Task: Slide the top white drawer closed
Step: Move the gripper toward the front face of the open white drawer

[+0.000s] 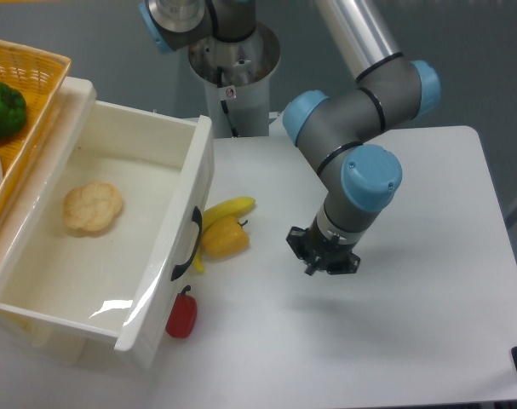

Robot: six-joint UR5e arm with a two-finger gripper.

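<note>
Top white drawer (pixel 113 281): glossy cream plastic, smooth, bright glare at 6 o'clock on its floor; handle (pixel 188 244) black, smooth. Basket (pixel 38 81) at 10 o'clock: yellow woven wicker, rough. Table (pixel 428 324): matt white, smooth. Arm (pixel 360 128): matt grey shell, satin blue plastic caps, polished metal tube. Gripper (pixel 324 260): matt black. Red pepper (pixel 181 316): glossy skin.

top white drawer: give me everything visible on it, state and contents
The top white drawer is a glossy cream-white plastic box, pulled well out and open. A curved black handle sits on its front panel. Inside lies one round, pale bread-like piece; the rest of the floor is bare. A banana, a yellow pepper and a red pepper lie on the table near its front. The gripper is apart from it.
</note>
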